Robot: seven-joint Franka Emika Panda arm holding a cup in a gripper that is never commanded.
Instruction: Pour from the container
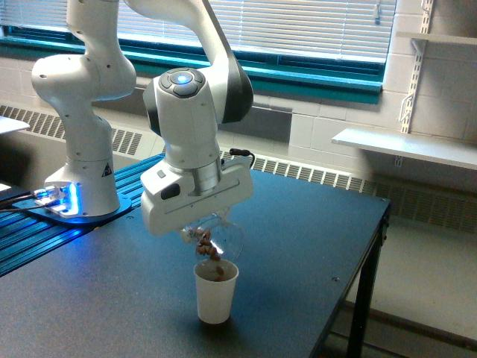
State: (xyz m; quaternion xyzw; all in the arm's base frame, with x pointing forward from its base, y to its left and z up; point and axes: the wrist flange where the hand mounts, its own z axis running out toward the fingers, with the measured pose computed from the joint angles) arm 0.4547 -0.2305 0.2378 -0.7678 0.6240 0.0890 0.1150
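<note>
The container (222,237), a small clear rounded jar, is tipped over with its mouth pointing down toward the exterior view's right. My gripper (212,224) is shut on the container, its fingers mostly hidden under the white hand. Brown nut-like pieces (206,245) are falling from the jar's mouth. Directly below stands a white paper cup (215,291) on the dark table, upright, with brown pieces visible at its rim.
The dark table (298,239) ends in an edge at the exterior view's right, with a drop to the floor. The arm's white base (82,179) stands on a blue rail at the left. A white shelf (406,145) hangs on the wall behind.
</note>
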